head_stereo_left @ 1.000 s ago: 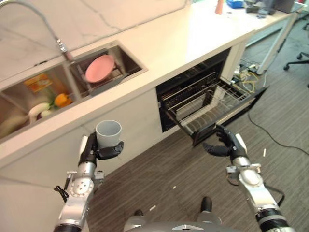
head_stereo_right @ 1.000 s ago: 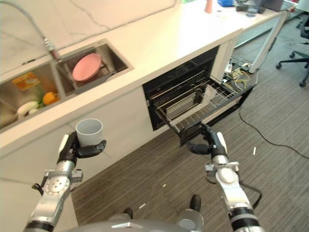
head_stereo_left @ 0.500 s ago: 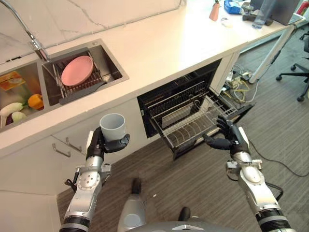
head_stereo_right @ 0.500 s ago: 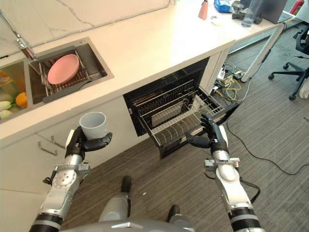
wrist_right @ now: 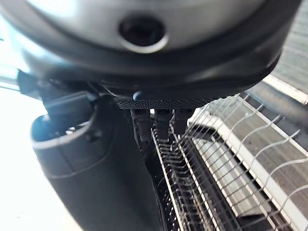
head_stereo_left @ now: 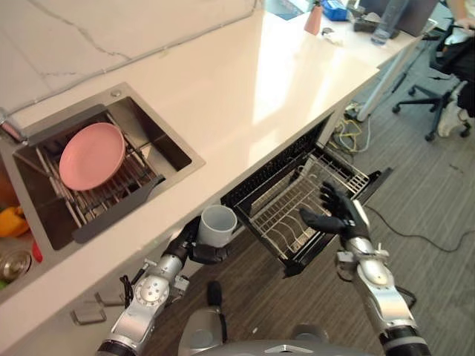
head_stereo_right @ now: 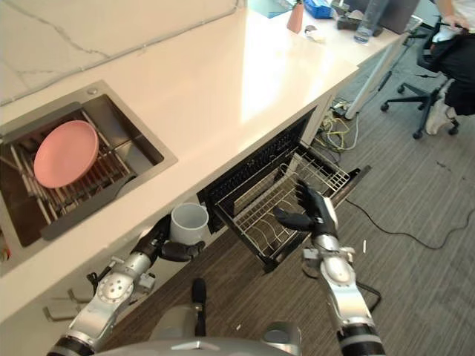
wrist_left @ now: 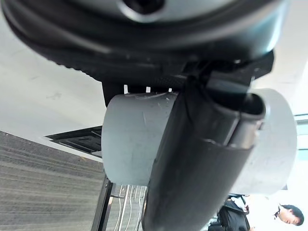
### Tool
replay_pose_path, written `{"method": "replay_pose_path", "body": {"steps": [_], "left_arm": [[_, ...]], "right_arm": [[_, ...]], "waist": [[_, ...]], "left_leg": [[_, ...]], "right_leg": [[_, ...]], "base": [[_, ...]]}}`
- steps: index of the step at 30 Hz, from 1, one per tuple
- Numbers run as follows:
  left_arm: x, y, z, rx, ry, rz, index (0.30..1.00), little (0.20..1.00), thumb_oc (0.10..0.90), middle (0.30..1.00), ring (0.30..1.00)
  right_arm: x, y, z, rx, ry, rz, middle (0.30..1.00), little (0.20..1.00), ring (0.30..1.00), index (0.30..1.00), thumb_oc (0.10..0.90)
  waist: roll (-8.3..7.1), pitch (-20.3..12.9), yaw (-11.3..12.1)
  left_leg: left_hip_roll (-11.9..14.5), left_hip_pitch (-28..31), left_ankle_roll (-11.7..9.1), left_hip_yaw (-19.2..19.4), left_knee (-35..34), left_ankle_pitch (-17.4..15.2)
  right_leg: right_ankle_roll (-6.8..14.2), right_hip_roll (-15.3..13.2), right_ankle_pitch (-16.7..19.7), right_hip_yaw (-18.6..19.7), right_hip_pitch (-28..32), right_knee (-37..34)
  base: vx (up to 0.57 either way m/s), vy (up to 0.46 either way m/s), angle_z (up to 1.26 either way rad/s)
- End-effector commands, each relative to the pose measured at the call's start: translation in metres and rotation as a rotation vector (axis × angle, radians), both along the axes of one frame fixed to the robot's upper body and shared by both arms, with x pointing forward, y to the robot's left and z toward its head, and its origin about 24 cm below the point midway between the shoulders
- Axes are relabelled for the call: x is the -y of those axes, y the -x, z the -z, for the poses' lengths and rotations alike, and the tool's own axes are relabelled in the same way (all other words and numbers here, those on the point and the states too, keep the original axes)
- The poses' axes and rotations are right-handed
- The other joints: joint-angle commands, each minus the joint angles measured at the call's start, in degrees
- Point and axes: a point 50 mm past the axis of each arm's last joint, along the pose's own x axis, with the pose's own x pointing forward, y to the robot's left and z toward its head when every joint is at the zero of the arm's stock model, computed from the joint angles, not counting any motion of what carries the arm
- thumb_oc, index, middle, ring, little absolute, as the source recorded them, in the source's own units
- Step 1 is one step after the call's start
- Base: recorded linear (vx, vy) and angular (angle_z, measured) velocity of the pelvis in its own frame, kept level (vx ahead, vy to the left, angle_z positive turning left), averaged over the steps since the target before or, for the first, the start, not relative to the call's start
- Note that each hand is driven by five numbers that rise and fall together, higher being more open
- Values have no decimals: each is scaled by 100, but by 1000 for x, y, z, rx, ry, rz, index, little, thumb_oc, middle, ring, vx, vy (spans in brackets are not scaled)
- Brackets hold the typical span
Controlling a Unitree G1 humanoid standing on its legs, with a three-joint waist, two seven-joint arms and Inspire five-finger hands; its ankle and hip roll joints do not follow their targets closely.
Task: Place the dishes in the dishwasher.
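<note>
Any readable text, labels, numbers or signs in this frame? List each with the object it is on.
None can be read.
The grey cup in the left hand: plain, no print visible.
The pink plate in the sink rack: no markings visible.
The dishwasher rack by the right hand: bare wire, no label showing.
The items at the far end of the counter: too small to read.

No legible text, label, number or sign is present. The grey cup (head_stereo_left: 217, 225) gripped in the left hand (head_stereo_left: 194, 246) has a plain, unmarked wall. The wire rack (head_stereo_left: 297, 208) beside the right hand (head_stereo_left: 340, 217) carries no marking. The items on the far counter end are too small to read.
</note>
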Motion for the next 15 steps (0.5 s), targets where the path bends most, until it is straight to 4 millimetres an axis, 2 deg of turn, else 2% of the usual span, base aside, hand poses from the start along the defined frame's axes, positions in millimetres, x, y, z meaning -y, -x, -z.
{"method": "replay_pose_path", "body": {"steps": [1, 3, 5, 9, 15], "left_arm": [[-45, -51, -111, 553, 16, -222, 300, 300, 400, 300, 300], [-41, -50, -109, 549, 23, -207, 300, 300, 400, 300, 300], [-40, -49, -106, 537, 40, -208, 300, 300, 400, 300, 300], [-36, -47, -102, 522, 50, -197, 300, 300, 400, 300, 300], [-29, -47, -98, 497, 85, -175, 300, 300, 400, 300, 300]], "right_arm": [[23, -12, -39, 191, 39, 47, 900, 900, 900, 900, 800], [22, -10, -37, 187, 36, 37, 900, 900, 900, 900, 800], [23, -6, -37, 184, 48, 20, 900, 900, 900, 900, 800], [22, -2, -38, 181, 52, 1, 900, 900, 900, 900, 800], [9, 5, -37, 179, -25, -78, 900, 900, 900, 900, 800]], "waist": [[39, -566, 211], [-5, -669, 279], [-16, -811, 282], [-30, -882, 243], [19, -990, 140]], "left_leg": [[66, -65, -239, -439, 405, -737], [32, 46, -278, -361, 290, -758], [104, 193, -354, -251, 134, -755], [158, 318, -405, -238, 75, -769], [244, 634, -493, -186, -112, -783]], "right_leg": [[-129, 353, -11, -90, -161, -1016], [-117, 343, 68, -395, 143, -1539], [-92, 386, 191, -421, 315, -1907], [-96, 429, 200, -434, 454, -2094], [-116, 559, 203, -377, 683, -2470]], "base": [[84, 41, 11], [102, -14, 13], [155, -48, 22], [95, -41, -5], [81, -39, -8]]}}
